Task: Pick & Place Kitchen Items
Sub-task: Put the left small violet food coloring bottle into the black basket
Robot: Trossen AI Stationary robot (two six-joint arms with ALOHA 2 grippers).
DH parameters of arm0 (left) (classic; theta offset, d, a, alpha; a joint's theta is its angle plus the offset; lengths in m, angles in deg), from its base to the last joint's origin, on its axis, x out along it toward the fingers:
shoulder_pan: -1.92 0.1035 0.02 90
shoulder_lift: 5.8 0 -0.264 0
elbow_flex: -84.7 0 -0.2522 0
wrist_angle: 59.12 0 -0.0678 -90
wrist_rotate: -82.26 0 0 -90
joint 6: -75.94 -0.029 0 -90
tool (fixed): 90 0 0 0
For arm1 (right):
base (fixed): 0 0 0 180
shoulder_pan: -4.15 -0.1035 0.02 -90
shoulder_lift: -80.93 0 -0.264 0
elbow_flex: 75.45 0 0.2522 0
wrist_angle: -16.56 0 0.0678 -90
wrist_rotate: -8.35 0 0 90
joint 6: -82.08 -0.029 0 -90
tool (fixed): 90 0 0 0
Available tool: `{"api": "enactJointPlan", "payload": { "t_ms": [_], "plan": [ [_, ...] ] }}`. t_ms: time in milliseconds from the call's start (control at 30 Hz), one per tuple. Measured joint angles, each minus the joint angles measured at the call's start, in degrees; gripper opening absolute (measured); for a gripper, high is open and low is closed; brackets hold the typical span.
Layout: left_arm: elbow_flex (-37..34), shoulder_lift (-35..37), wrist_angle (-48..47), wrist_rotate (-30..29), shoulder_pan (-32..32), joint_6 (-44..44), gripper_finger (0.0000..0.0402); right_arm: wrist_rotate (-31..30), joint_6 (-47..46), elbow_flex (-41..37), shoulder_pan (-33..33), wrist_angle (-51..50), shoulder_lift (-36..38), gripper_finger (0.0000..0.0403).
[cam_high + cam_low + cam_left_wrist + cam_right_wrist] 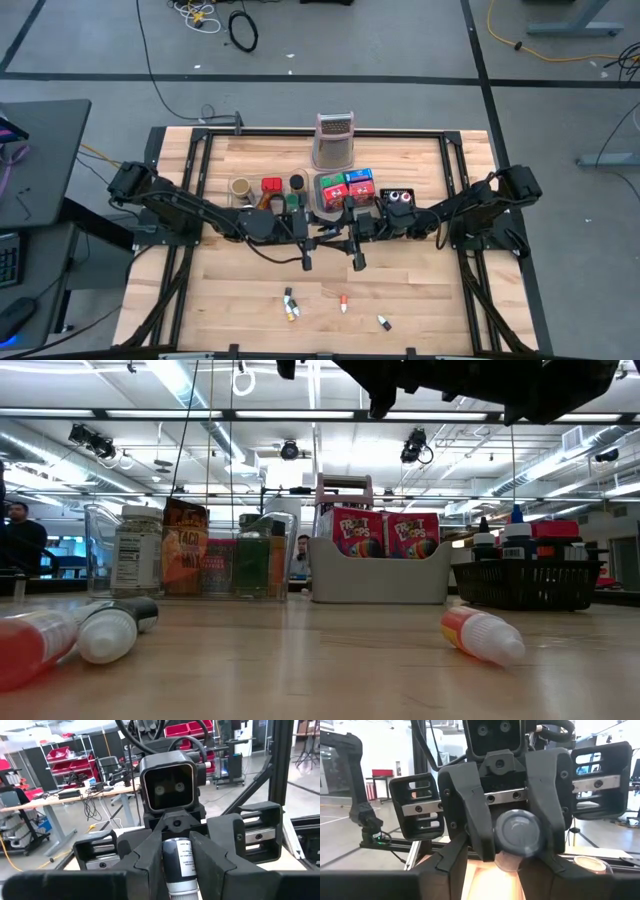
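A small bottle (330, 234) with a dark label (178, 862) and a white cap (520, 832) hangs level above the middle of the table. My left gripper (312, 236) and my right gripper (348, 236) face each other, tip to tip, and only the left is shut on it. Behind them stand other kitchen items: a jar (240, 187), a red packet (271, 185), a dark-capped bottle (297, 183) and cereal boxes (380, 535) in a grey tray (322, 196). Small tube-like pieces (291, 303) (344, 302) (384, 322) lie on the near part of the table. My left gripper pinches the bottle's dark, labelled body (177, 887) between its two fingers, coming level from the table's left, fingers along the bottle. The bottle is lifted clear of the table. My right gripper has its two fingers (150, 845) around, not yet closed on, the bottle's base end (177, 845), coming level from the table's right. In its own wrist view the base faces the camera. How far back the bottle reaches between the fingers does not show.
A tall metal grater (335, 140) stands at the far middle. A clear tray (190, 550) of jars and packets sits left of the grey tray, a black basket (398, 198) (525, 580) of bottles to its right. Bare wood lies between the arms and the near edge.
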Motion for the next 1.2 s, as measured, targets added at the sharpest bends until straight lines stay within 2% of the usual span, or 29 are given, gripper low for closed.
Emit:
{"api": "enactJointPlan", "payload": {
  "t_ms": [333, 533, 700, 867, 1200],
  "plan": [
    [0.0, 0.02, 0.61, 0.02, -0.04, 2.16, 0.0103, 1.24, 2.16, -0.03, 0.07, -2.03, 0.35, 0.0175],
    [0.02, 0.07, 0.68, 0.02, -0.11, 2.54, 0.0103, 0.12, 3.16, -0.09, 0.13, -7.17, 2.97, 0.0178],
    [0.02, 0.07, 0.49, 0.15, -0.11, 2.76, 0.0103, 0.7, 3.61, -0.09, 0.15, -7.66, 4.11, 0.0177],
    [0.02, 0.07, 0.44, 0.17, -0.11, 2.54, 0.0103, 0.8, 3.59, -0.09, 0.15, -8.49, 4.07, 0.0157],
    [0.09, 0.11, -0.7, 0.21, -0.11, 2.79, 0.0103, 0.99, 3.55, -0.12, 0.71, -7.42, 4.02, 0.0092]
  ]
}}
